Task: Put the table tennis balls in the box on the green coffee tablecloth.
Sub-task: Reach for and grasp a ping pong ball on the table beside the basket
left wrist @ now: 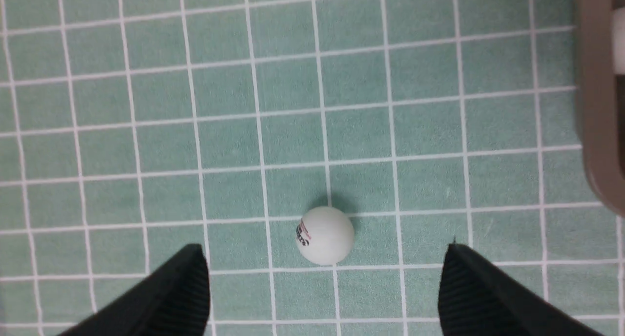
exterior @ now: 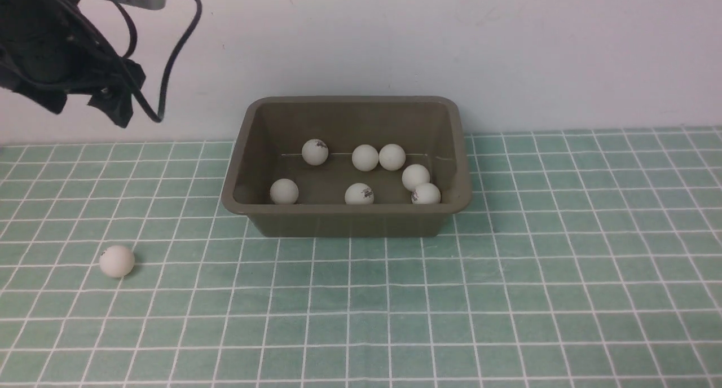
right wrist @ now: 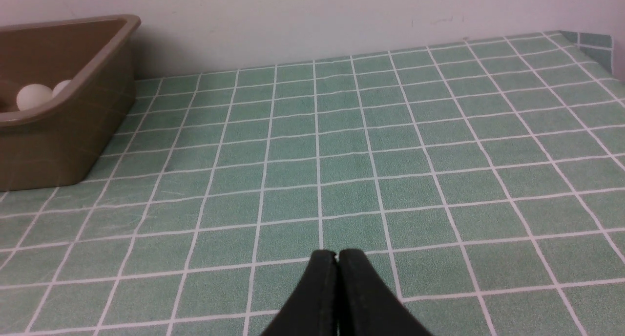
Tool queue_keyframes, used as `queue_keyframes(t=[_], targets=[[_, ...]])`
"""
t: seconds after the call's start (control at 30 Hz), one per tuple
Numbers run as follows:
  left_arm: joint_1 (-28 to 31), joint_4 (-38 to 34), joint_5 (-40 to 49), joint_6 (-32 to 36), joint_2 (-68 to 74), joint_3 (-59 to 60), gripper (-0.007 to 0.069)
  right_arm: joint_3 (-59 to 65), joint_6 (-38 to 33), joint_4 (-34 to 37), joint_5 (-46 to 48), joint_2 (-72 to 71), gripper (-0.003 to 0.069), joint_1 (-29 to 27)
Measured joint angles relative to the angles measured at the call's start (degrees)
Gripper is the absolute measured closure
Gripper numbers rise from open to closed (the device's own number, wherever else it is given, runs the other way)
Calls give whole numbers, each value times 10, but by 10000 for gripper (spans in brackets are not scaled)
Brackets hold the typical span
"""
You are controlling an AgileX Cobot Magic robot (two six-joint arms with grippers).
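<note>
One table tennis ball (exterior: 117, 261) lies alone on the green coffee tablecloth (exterior: 507, 292), left of and nearer than the box (exterior: 350, 223). The olive-brown box holds several white balls (exterior: 365, 157). In the left wrist view my left gripper (left wrist: 323, 248) hangs above the cloth, open wide, and the lone ball (left wrist: 324, 236) sits just beyond the line between its black fingertips (left wrist: 193, 272), touching neither. My right gripper (right wrist: 337, 254) is shut on nothing, low over bare cloth to the right of the box (right wrist: 63, 131).
My left arm, wrapped in black with loose cables (exterior: 67, 55), fills the upper left of the front view. A pale wall (exterior: 507, 49) rises right behind the box. The box's rim (left wrist: 595, 106) shows at the side of the left wrist view.
</note>
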Motion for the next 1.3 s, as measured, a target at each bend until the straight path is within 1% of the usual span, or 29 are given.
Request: queue_keyframes(t=[0.33, 0.7, 1.0, 1.3], targets=[[10, -11, -2, -8, 69, 49, 62, 0, 0, 0, 0, 0, 669, 0], [10, -13, -5, 7, 133, 52, 62, 0, 0, 0, 0, 0, 669, 0], [10, -7, -6, 7, 144, 52, 62, 0, 0, 0, 0, 0, 669, 0], [34, -7, -6, -8, 144, 52, 62, 0, 0, 0, 0, 0, 669, 0]])
